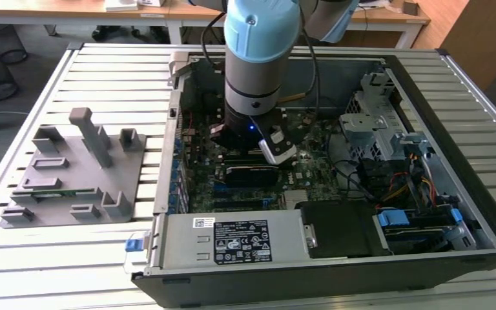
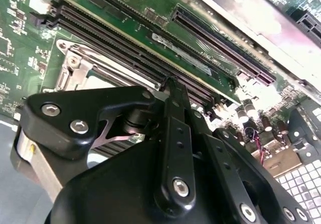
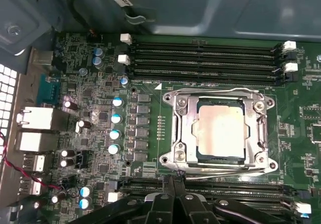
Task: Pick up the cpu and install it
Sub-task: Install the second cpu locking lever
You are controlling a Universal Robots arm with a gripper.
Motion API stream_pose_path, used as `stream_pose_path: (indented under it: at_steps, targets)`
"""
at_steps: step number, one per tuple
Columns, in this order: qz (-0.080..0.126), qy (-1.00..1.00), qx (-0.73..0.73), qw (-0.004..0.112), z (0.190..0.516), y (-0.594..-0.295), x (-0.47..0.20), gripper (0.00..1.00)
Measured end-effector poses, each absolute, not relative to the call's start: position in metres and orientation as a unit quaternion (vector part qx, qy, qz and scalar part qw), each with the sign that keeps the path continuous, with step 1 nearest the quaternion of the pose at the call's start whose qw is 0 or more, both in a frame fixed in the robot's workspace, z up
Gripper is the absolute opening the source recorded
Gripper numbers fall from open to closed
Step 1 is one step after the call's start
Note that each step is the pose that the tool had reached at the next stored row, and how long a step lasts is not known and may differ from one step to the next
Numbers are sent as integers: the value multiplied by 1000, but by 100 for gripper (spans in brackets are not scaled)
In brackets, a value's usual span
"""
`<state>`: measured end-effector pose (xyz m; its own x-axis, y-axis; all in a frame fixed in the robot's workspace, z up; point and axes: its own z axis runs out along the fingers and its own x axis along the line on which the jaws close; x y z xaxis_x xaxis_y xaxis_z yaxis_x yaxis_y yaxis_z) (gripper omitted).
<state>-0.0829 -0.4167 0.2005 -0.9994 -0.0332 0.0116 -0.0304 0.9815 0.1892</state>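
The cpu (image 3: 222,133), a square chip with a shiny silver top, lies flat inside the metal-framed socket (image 3: 179,133) on the green motherboard (image 3: 100,88). In the first wrist view my gripper (image 3: 173,181) hangs just beside the socket's edge, its black fingers drawn together to a point with nothing between them. The second wrist view has the same gripper (image 2: 173,86) over the memory slots, with a corner of the socket (image 2: 83,68) beside it. In the exterior view my arm (image 1: 261,58) reaches straight down into the open computer case (image 1: 480,194).
Black memory slots (image 3: 205,53) run along both sides of the socket. A drive cage (image 1: 377,123) and cables fill the case on the exterior view's right, the power supply (image 1: 230,239) sits at the front. A grey parts fixture (image 1: 75,168) holding a green memory stick (image 1: 54,192) lies outside the case.
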Motion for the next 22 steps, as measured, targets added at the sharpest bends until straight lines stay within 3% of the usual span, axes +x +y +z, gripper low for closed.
stream_pose_path:
  at_steps: [22]
  targets:
    - [-125, -992, 16, 7, 192, -417, -88, 11]
